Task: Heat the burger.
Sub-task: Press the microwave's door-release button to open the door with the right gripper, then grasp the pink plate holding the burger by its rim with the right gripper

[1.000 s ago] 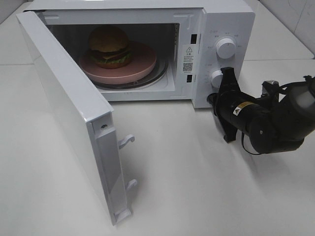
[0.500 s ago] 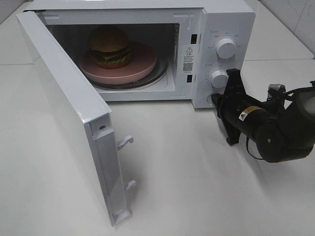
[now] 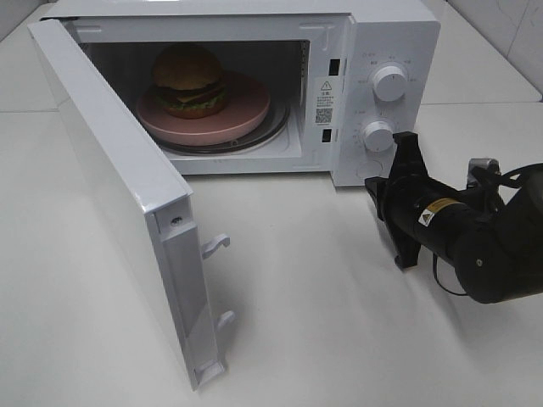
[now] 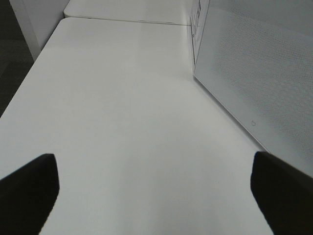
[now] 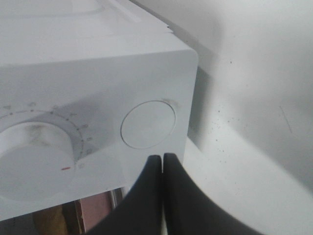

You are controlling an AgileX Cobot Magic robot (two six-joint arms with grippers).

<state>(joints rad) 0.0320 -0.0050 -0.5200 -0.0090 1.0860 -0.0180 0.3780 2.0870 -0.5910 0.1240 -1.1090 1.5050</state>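
The burger (image 3: 188, 80), with its tan domed bun and green and dark layers, sits on a pink plate (image 3: 246, 110) inside the white microwave (image 3: 399, 34). The microwave's door (image 3: 119, 195) hangs wide open to the left. My right gripper (image 5: 162, 157) is shut with nothing between its fingers. Its tips hover just off the round button (image 5: 147, 124) at the bottom of the control panel, beside the lower knob (image 5: 32, 159). My left gripper (image 4: 155, 181) is open over bare table beside the door's outer face. It does not appear in the exterior high view.
The right arm (image 3: 462, 233) lies low over the table in front of the panel's two knobs (image 3: 389, 82). The door's latch hooks (image 3: 217, 244) stick out toward the table's middle. A tiled wall stands at the back right.
The right arm has moved slightly toward the table's front. Its gripper stays shut. The burger, plate and door have not moved.
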